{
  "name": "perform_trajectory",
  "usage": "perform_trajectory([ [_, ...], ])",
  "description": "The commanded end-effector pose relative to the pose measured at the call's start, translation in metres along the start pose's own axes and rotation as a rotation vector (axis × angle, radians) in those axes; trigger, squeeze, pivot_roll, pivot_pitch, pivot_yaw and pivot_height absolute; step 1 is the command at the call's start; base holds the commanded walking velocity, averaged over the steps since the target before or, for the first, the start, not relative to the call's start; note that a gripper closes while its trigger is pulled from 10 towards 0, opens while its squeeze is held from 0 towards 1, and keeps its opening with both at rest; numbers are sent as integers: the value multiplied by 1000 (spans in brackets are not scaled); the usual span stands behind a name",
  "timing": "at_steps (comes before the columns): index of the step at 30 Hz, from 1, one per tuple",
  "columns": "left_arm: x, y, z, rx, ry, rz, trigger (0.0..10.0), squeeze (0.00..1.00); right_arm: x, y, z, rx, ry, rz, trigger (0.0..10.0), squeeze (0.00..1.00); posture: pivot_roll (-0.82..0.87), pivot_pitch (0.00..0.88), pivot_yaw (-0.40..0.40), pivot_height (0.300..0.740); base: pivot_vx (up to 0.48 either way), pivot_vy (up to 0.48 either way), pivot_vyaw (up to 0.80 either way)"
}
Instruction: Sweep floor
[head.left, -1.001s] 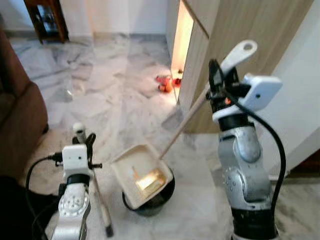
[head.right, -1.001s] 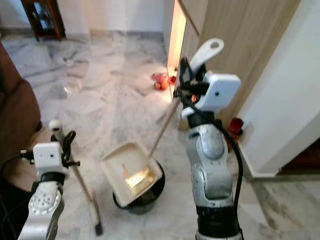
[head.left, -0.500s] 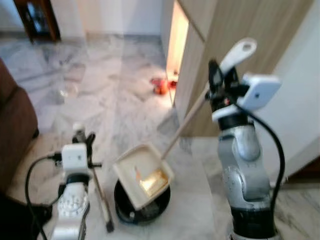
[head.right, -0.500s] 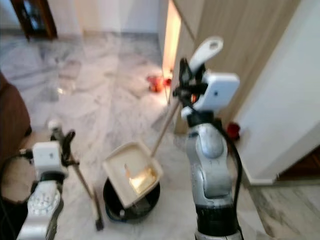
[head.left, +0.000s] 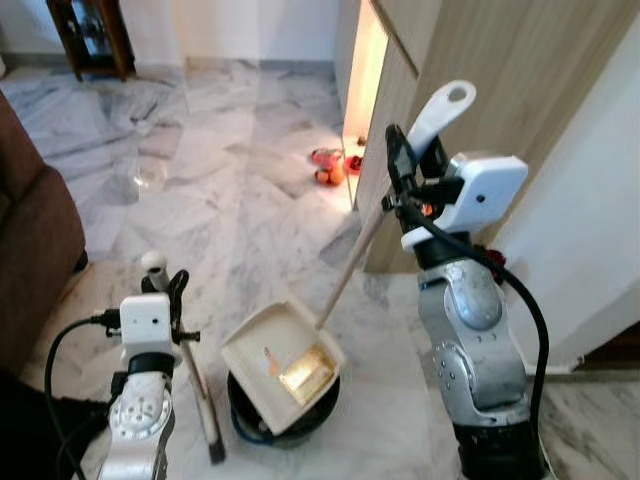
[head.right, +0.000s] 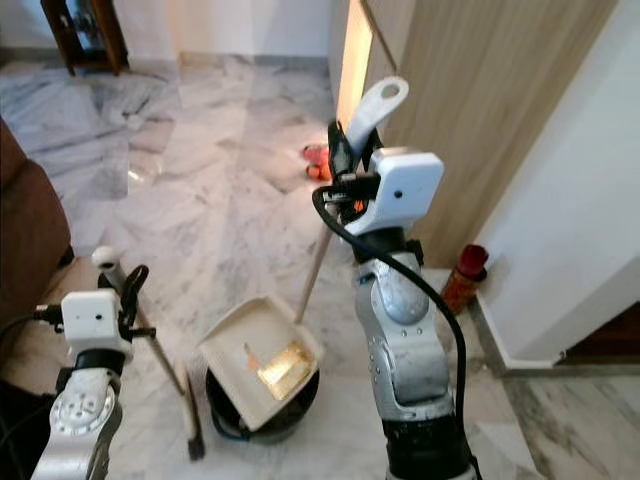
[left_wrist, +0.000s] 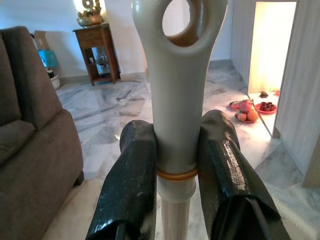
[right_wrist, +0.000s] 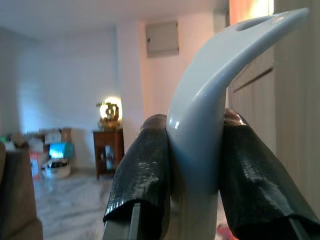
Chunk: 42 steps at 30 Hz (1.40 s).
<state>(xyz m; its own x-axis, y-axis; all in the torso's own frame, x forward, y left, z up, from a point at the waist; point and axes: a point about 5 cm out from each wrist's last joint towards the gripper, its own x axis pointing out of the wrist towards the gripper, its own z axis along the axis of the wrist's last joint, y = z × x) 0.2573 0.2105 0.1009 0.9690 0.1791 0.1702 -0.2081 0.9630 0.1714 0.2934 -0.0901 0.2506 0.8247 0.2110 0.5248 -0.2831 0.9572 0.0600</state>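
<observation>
— What have you got hold of?

— My right end effector (head.left: 408, 172) is clamped on the dustpan handle (head.left: 440, 113); my left end effector (head.left: 165, 290) grips the broom (head.left: 196, 383).

— Where's the dustpan?

— The dustpan (head.left: 280, 354) hangs tilted over the black bin (head.left: 290, 421) on the marble floor (head.left: 200, 190).

— Which step?

— Emptying, I judge. Next: tip it further.

Marble floor (head.left: 200, 190), brown sofa (head.left: 30, 240)

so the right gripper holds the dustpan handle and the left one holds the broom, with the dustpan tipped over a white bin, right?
Nearly. The bin under the dustpan is black, not white, as the left eye view shows. The rest holds: the right gripper clamps the dustpan handle, and the left gripper clamps the broom.
</observation>
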Motion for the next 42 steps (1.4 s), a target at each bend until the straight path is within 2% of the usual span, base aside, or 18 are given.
perform_trajectory([
  [1,1,3,7,19,-40,-2,10000,0,4,7,24,-11,-130,20,10000,0,137,73,-34,740,0,0,0],
  [11,4,-5,11,50,-68,-47,10000,0,-3,32,38,-75,-237,78,10000,0,137,85,-29,740,0,0,0],
  [17,4,-3,11,52,-68,-43,10000,0,-8,38,43,-96,-270,102,10000,0,137,92,-25,740,0,0,0],
  [20,5,-3,12,52,-71,-46,10000,0,-14,42,45,-144,-291,140,10000,0,140,91,-24,740,0,0,0],
  [34,6,-4,13,51,-78,-50,10000,0,-30,53,45,-123,-274,208,10000,0,138,89,-22,740,0,0,0],
  [39,7,-4,13,51,-79,-54,10000,0,-37,68,48,-189,-308,308,10000,0,133,84,-20,740,0,0,0],
  [42,7,-5,13,50,-79,-54,10000,0,-39,69,47,-195,-306,313,10000,0,135,85,-21,740,0,0,0],
])
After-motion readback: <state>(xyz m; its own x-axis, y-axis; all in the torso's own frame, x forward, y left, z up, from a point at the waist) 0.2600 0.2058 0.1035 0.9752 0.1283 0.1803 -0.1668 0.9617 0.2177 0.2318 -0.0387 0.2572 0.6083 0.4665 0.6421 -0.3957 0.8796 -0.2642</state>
